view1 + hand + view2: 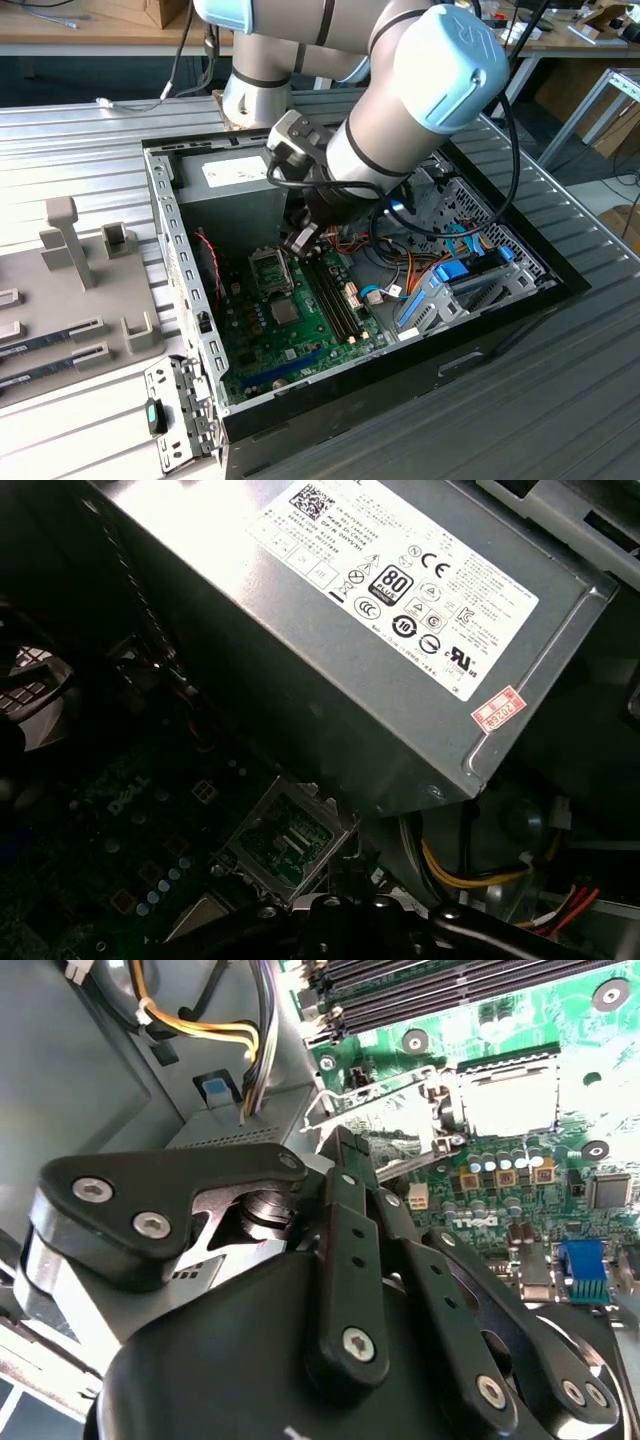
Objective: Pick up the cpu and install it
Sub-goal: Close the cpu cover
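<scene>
My gripper [300, 240] reaches down into the open computer case and hangs just above the motherboard [290, 330], beside the silver metal socket frame [270, 268]. In the second wrist view the black fingertips [338, 1150] meet with nothing visible between them, a short way from the socket [505, 1060]. A pale bright square [505, 1098] fills the socket; I cannot tell whether it is the cpu. The metal load plate [440, 1110] stands raised at the socket's edge, and it also shows tilted up in the first wrist view [285, 840].
The grey power supply [380, 610] [235, 175] sits close beside the socket. Memory slots [450, 990] [335, 295] run along the other side. Yellow and black cables [200, 1025] hang near the gripper. A grey fixture [80, 280] lies at the exterior view's left.
</scene>
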Available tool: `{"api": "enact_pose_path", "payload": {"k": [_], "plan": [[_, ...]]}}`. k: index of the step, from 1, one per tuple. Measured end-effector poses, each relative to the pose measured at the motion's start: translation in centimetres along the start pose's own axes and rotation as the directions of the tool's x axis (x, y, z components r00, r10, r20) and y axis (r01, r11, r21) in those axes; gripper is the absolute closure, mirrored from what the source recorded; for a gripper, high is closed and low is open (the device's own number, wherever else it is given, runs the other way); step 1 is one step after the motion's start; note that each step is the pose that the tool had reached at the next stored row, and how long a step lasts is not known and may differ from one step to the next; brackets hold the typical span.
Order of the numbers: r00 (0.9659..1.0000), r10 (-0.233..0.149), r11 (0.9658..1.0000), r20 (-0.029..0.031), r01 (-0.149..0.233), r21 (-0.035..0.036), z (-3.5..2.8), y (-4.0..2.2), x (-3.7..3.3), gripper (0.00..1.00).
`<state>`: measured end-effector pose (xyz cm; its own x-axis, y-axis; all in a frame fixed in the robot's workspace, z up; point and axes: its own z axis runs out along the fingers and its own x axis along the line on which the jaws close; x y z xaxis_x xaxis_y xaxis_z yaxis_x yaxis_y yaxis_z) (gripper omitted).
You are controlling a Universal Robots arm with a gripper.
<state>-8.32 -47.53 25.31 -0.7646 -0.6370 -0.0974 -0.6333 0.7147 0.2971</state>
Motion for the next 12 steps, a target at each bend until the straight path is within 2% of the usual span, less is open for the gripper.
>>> {"api": "enact_pose_path", "payload": {"k": [1,2,4,5,12], "plan": [[1.0000,0.001,1.0000,-0.0016,-0.001,-0.0019,0.09,-0.17,-0.04,0.89],[1.0000,0.002,1.0000,-0.0064,-0.002,-0.0057,0.25,-0.57,-0.38,0.89],[0.9999,0.006,0.9999,-0.0143,-0.006,-0.0125,0.49,-1.70,-1.56,0.89],[0.9998,0.007,0.9999,-0.0167,-0.007,-0.0146,0.66,-2.01,-1.98,0.89],[0.9998,0.007,0.9999,-0.0168,-0.007,-0.0149,2.36,-1.58,-2.63,0.89]]}}
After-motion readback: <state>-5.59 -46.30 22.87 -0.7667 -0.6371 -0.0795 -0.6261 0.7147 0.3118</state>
